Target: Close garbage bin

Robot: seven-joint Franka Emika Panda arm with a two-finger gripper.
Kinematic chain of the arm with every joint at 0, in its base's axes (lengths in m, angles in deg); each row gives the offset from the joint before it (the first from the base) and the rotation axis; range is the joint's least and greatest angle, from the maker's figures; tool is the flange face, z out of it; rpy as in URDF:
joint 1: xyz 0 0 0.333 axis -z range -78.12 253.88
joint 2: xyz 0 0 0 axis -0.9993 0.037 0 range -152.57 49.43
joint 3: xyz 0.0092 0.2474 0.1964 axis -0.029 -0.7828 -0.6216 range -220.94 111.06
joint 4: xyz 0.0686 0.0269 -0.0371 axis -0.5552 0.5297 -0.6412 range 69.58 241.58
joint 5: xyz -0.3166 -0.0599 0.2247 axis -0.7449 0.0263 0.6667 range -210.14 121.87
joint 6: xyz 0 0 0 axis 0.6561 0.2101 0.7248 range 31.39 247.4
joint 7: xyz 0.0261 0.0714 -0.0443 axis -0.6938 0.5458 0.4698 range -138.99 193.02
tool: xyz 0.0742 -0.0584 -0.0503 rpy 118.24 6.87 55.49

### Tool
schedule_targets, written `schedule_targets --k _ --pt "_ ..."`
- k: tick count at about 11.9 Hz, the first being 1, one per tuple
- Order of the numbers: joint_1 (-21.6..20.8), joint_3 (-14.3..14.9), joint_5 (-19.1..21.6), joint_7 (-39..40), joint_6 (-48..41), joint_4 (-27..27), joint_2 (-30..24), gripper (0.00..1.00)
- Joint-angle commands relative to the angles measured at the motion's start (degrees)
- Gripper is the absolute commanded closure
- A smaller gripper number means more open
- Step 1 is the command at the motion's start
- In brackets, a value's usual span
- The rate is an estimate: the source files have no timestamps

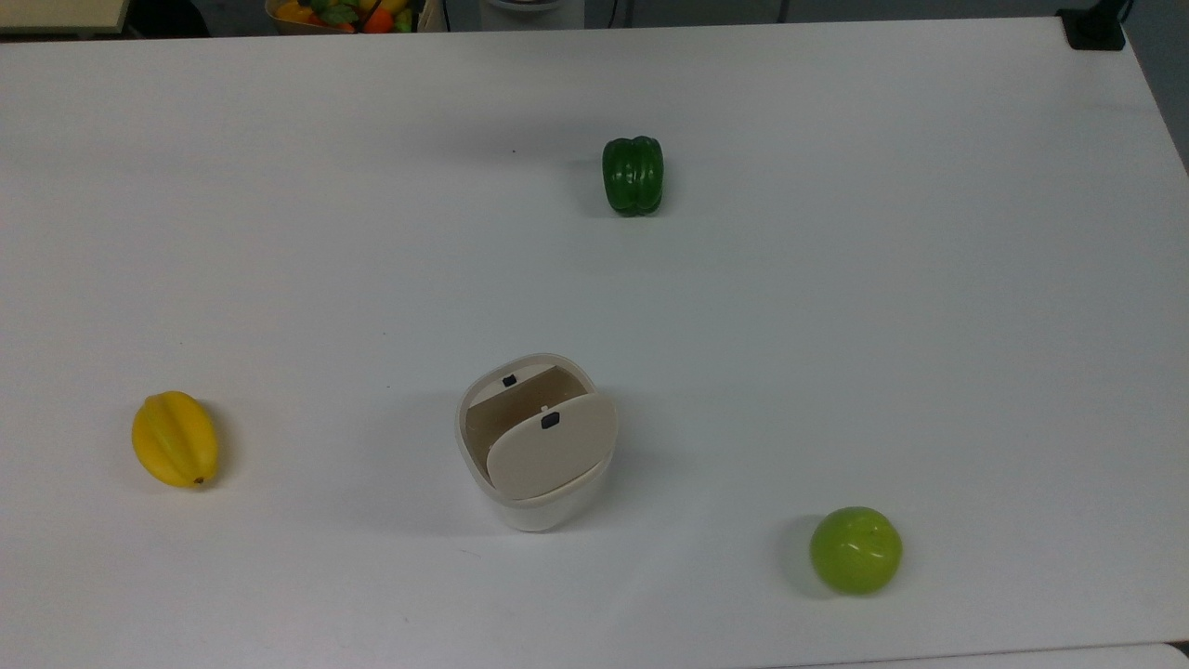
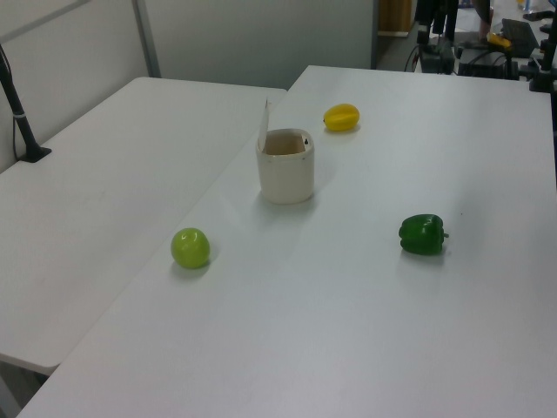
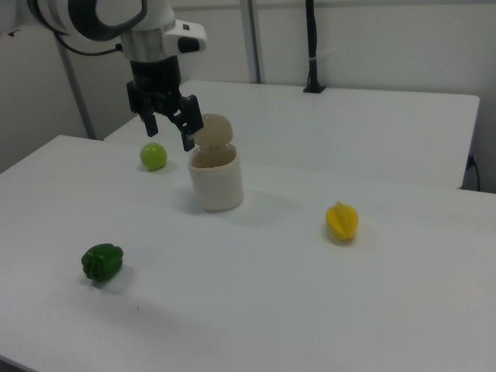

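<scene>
garbage bin point(image 3: 216, 180) lid raised — gripper point(image 3: 169, 129) high up

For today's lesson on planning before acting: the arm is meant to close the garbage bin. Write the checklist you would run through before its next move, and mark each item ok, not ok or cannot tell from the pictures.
1. Lid of the garbage bin already shut: not ok, it stands raised and the inside shows.
2. Bin upright on the table: ok.
3. End effector open: ok, its fingers are spread.
4. End effector touching the lid: not ok; it hangs high up, well clear of the lid.
5. Green apple, green pepper and yellow fruit apart from the bin: ok.
</scene>
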State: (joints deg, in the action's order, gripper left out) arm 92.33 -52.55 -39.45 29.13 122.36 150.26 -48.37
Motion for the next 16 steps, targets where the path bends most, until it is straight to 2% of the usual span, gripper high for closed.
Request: schedule_targets --k 1,13,16 --pt "-0.14 0.16 -0.65 -0.80 -0.67 1.10 -1.35 0.00" --pt "-0.76 -0.19 -0.03 -1.76 -0.06 -0.13 -0.82 0.00" --pt "-0.93 -0.54 0.41 -1.94 3.19 -0.13 -0.30 0.00"
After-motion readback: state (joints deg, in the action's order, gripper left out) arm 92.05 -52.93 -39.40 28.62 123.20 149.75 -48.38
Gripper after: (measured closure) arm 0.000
